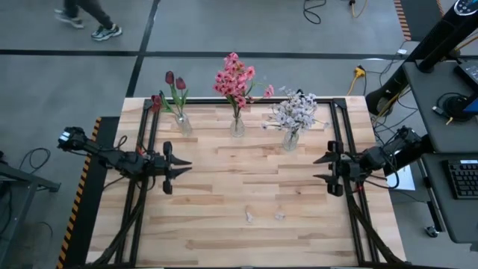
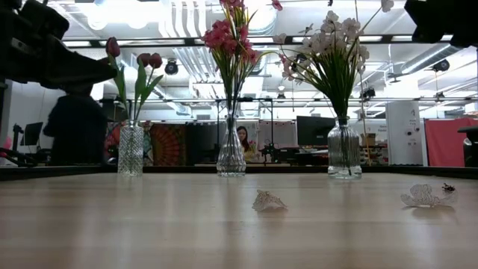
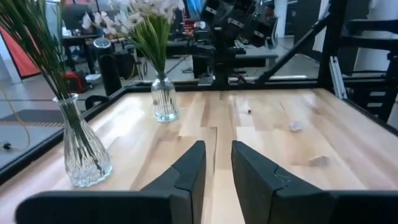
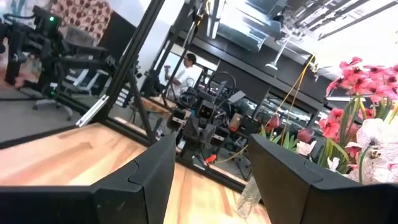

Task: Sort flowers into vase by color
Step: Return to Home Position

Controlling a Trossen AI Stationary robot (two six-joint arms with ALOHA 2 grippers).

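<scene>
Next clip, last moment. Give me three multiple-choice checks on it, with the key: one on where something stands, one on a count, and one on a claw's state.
1. Which vase of the row holds the pink flowers?
A) left
B) middle
C) right

2. How many glass vases stand on the table?
A) two
B) four
C) three

3. What is the state of the right claw?
A) open, holding nothing
B) shut on a stem
C) shut on a vase

Key:
1 B: the middle vase holds them, between the dark red tulips and the white flowers.
2 C: the low view shows three in a row.
3 A: the right wrist view shows a wide gap between the claw's fingers, with nothing in it.
</scene>
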